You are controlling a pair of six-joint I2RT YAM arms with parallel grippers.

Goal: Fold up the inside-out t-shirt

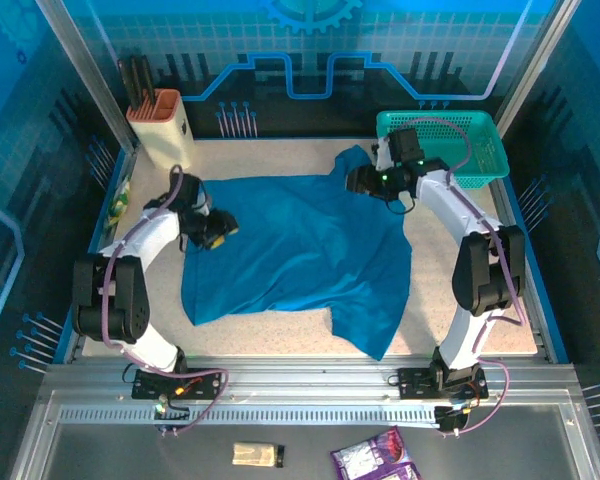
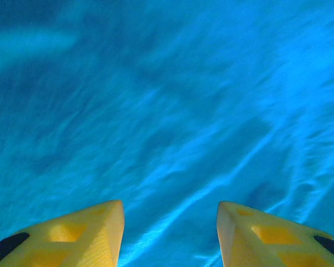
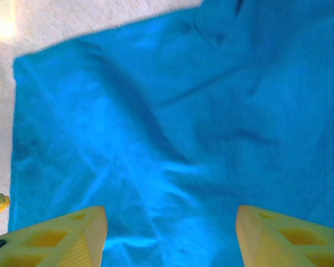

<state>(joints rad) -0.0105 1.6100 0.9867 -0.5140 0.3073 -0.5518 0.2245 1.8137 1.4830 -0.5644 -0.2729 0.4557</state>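
The inside-out t-shirt (image 1: 300, 250) lies spread on the table, blue-teal and wrinkled, with one flap reaching toward the front edge. My left gripper (image 1: 220, 228) hovers at the shirt's left edge, jaws open over bare cloth (image 2: 167, 111) with nothing between the yellow fingers (image 2: 100, 233). At the shirt's far right corner is my right gripper (image 1: 358, 180), also open above the fabric (image 3: 172, 128), its yellow fingertips (image 3: 83, 233) wide apart and holding nothing.
A teal mesh basket (image 1: 460, 140) stands at the back right, just behind the right arm. A beige knife block (image 1: 160, 125) sits at the back left. Pale tabletop (image 1: 408, 270) shows to the right of the shirt. Packets (image 1: 375, 460) lie below the front rail.
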